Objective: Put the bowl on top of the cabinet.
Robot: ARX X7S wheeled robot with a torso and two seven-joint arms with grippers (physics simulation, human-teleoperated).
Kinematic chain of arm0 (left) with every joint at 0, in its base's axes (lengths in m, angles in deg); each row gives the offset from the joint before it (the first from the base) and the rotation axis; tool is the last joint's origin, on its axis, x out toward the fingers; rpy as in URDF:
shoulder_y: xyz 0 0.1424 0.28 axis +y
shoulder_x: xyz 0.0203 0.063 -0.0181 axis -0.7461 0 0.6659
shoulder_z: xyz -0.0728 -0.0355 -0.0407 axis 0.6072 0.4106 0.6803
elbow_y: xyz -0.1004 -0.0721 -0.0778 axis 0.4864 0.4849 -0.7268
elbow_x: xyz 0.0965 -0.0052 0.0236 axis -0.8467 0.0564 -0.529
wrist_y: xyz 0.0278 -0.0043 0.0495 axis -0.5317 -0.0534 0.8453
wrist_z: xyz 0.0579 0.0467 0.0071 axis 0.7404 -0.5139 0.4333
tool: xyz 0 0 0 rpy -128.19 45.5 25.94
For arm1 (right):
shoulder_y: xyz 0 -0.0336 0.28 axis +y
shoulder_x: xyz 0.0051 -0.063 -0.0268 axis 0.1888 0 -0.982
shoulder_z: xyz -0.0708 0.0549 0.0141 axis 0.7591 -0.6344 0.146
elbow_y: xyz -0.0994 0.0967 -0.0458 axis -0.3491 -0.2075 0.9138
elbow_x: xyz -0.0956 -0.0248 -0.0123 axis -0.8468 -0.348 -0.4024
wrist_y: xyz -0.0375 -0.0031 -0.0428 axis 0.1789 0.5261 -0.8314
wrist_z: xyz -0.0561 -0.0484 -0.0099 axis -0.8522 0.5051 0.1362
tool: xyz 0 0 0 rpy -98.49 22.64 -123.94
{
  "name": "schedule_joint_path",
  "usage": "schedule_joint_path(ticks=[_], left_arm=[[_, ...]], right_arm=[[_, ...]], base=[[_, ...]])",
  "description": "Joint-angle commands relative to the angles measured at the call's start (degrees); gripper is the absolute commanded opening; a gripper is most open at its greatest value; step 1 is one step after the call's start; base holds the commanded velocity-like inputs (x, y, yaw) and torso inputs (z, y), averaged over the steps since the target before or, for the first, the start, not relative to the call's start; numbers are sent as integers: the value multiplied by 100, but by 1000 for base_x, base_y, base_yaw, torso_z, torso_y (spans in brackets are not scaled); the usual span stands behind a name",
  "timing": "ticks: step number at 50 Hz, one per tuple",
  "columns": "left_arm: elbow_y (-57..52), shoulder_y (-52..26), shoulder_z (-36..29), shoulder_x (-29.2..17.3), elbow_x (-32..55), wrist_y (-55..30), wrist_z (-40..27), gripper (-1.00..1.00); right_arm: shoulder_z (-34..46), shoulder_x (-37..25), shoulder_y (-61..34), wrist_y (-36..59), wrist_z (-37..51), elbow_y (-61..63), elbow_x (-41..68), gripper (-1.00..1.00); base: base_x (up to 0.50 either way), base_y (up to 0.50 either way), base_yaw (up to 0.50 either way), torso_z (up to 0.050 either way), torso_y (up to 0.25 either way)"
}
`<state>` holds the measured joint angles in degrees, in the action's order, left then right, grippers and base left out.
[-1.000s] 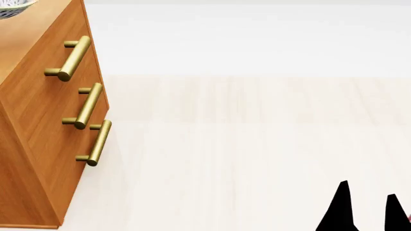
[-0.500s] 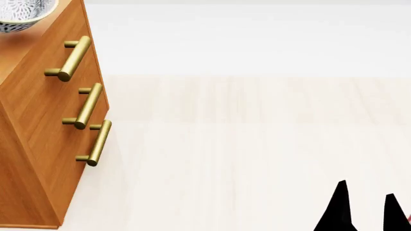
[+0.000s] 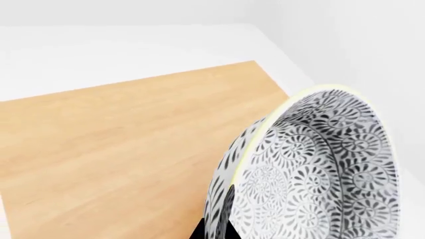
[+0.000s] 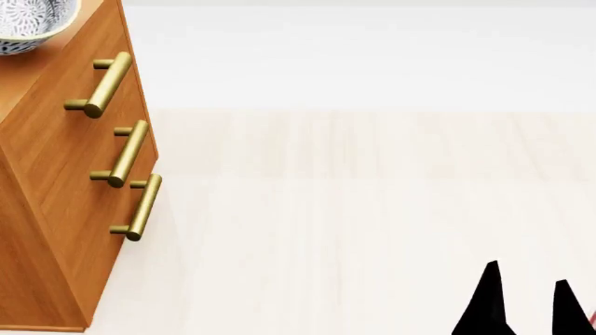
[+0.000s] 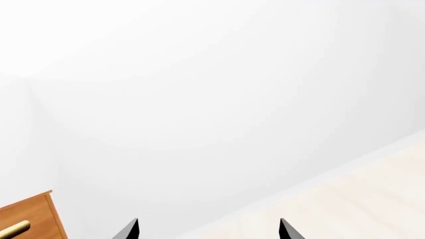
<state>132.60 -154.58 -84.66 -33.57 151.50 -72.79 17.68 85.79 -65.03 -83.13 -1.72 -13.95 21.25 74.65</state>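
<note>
Bowl (image 4: 28, 24) slid slightly left over the cabinet (image 4: 65, 174) — your left gripper (image 3: 214, 230) pinches its rim, tilted; release too early and it tips off the edge.

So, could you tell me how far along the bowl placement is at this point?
The bowl is already over the cabinet top, at its corner in the head view. In hand: the left gripper is shut on the bowl's rim, holding it tilted. Whether it touches the wood cannot be told. Left: set it flat and release. The right gripper is open and idle.
</note>
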Motion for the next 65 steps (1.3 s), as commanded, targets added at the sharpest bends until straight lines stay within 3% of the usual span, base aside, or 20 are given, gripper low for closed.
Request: schedule_joint_path(ticks=[1,6,7,44,65], left_arm=[[68,-8,-70,-29,-80,48,18,-100],[68,-18,-126,-13,-93,57,78,-100],[68,-24,-136,-14,-88,19,62,100],[67,-212,-368,-8,-92,23,-121,100],[57,-481,-694,172,-541,-126,-122,100]], right_arm=[[-3,4,5,0,-2,-2,-13,100],[5,11,-18,14,-14,-31,-19,100],[3,14,-18,11,-6,-32,-25,100],[24,6,8,45,-23,34,-61,100],[49,-31,174,-5,-60,305,-112,100]], base=[[0,0,0,0,0],[0,0,0,0,0],[0,0,0,0,0],[0,0,0,0,0],[0,0,0,0,0]])
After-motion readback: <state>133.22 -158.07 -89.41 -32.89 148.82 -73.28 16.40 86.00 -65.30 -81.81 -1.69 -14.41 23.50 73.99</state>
